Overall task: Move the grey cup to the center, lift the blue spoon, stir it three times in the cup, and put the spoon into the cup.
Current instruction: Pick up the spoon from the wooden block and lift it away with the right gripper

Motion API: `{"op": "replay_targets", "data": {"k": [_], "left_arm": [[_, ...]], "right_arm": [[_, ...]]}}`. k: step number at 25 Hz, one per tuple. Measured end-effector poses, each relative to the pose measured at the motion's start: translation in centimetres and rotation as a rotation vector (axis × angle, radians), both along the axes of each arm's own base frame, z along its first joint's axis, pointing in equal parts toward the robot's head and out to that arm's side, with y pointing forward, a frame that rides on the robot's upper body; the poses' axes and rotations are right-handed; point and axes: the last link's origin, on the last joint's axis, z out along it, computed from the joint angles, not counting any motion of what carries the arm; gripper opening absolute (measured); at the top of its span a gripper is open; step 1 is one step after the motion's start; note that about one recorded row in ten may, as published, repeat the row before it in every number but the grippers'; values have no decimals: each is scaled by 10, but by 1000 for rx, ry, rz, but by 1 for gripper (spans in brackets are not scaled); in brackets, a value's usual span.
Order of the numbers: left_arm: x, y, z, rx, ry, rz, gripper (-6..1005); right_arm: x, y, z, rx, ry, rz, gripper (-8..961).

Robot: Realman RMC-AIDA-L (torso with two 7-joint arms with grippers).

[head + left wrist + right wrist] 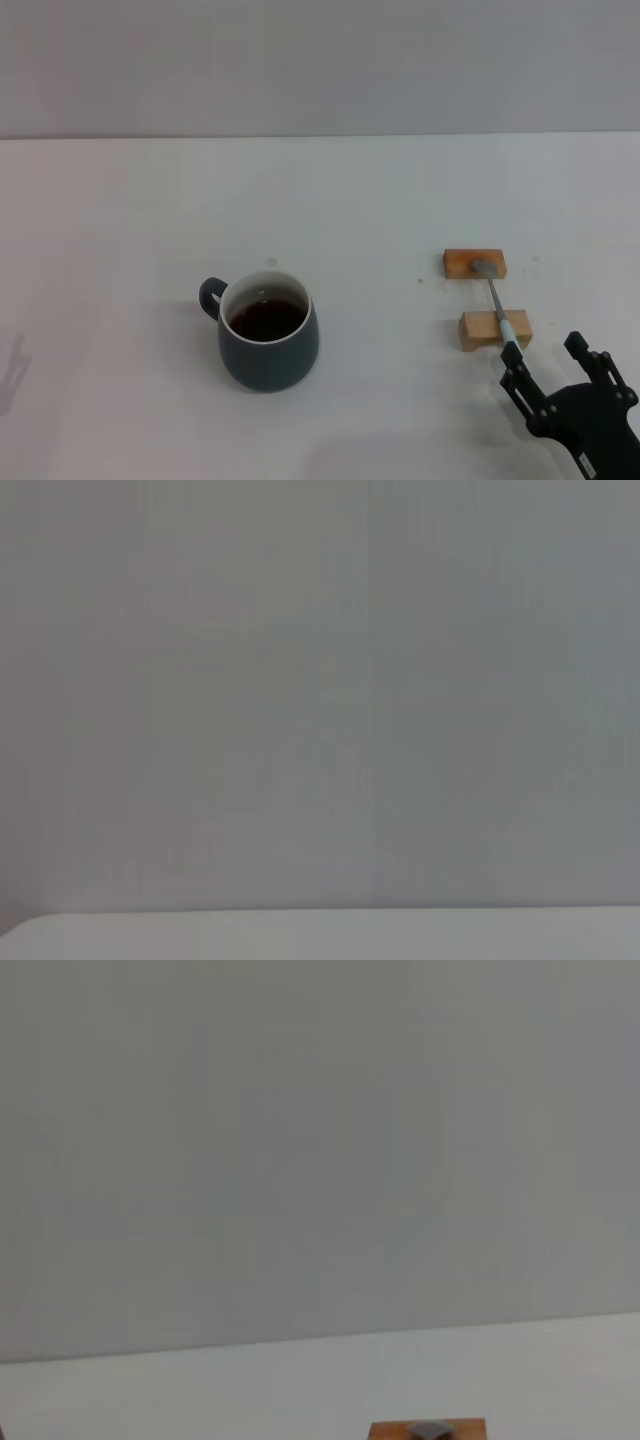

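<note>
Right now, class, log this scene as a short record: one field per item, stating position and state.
grey cup: upright on white table, left of centre, dark liquid inside, handle facing left
blue spoon: lying across two wooden blocks, bowl on the far block
right gripper: open, at the spoon's handle end, near the table's front right
left gripper: not in view

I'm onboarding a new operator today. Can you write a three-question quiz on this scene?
1. True or false: the blue spoon rests across two wooden blocks.
2. Which way does the grey cup's handle point in the head view? A) the robot's left B) the robot's right C) at the camera
3. Fill in: the right gripper sits open near the spoon's ____ end.

Key: 1 true; 2 A; 3 handle. The far block carries the bowl, the near block the handle.
</note>
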Motion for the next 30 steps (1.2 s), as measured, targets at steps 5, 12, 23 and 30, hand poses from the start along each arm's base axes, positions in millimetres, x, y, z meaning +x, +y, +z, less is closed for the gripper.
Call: {"op": "replay_targets", "data": {"k": [5,12,23,30], "left_arm": [[0,0,0,0,-1,-1,862],[1,0,1,4,-1,-7,862],[1,-1,1,3,-1,-8,861],[1,-1,0,1,-2,-9,861]], "right_arm": [[-1,4,-3,-19,-5,1,790],[-2,7,-6,-38,-9,2,789],[-1,9,-10,-69,-20,-3,789],[-1,9,-10,-71,-17,-2,789]]}}
